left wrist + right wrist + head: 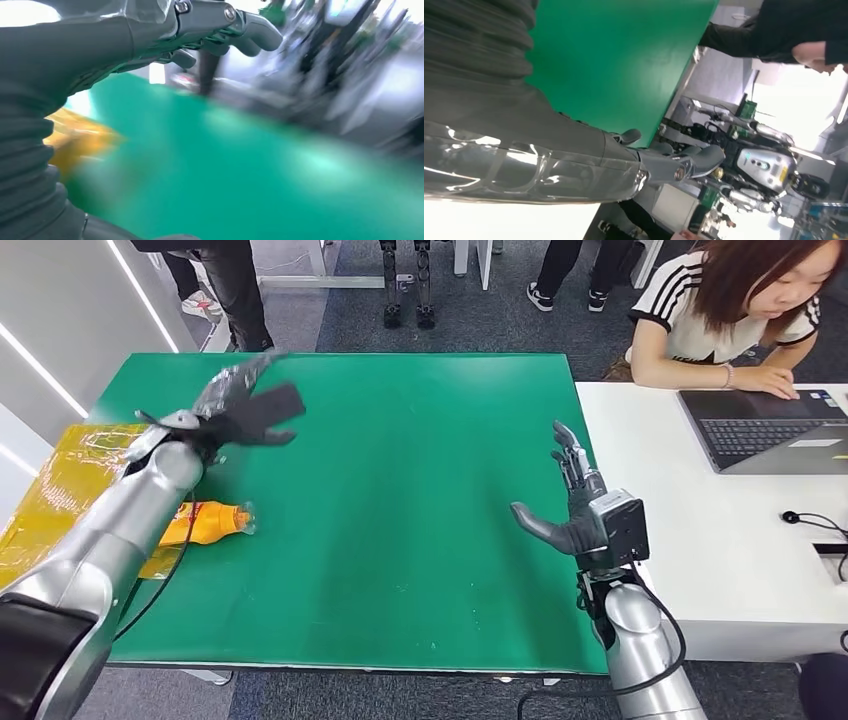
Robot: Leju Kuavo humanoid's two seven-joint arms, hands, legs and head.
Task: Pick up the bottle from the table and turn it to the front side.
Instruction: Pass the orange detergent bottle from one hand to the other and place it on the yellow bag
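Orange bottle (205, 522) lies on its side at green desk (400, 540) left edge. Left robot hand (245, 410) above it, spread, empty. Right robot hand (570, 505) open, empty.

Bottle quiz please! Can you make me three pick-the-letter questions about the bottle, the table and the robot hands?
1. Where is the bottle?
A. Lying on the green table, beside the left arm
B. In the right robot hand
C. On the white desk

2. What colour is the bottle?
A. Blue
B. Yellow-orange
C. Black

3. What is the left robot hand doing?
A. Gripping the bottle
B. Pressing the laptop
C. Holding nothing, fingers spread above the table

Answers:
1. A, the head view shows it on its side near the table's left edge.
2. B, its body is yellow-orange with a clear neck end.
3. C, the hand is apart from the bottle with its fingers open. The right robot hand is open too.
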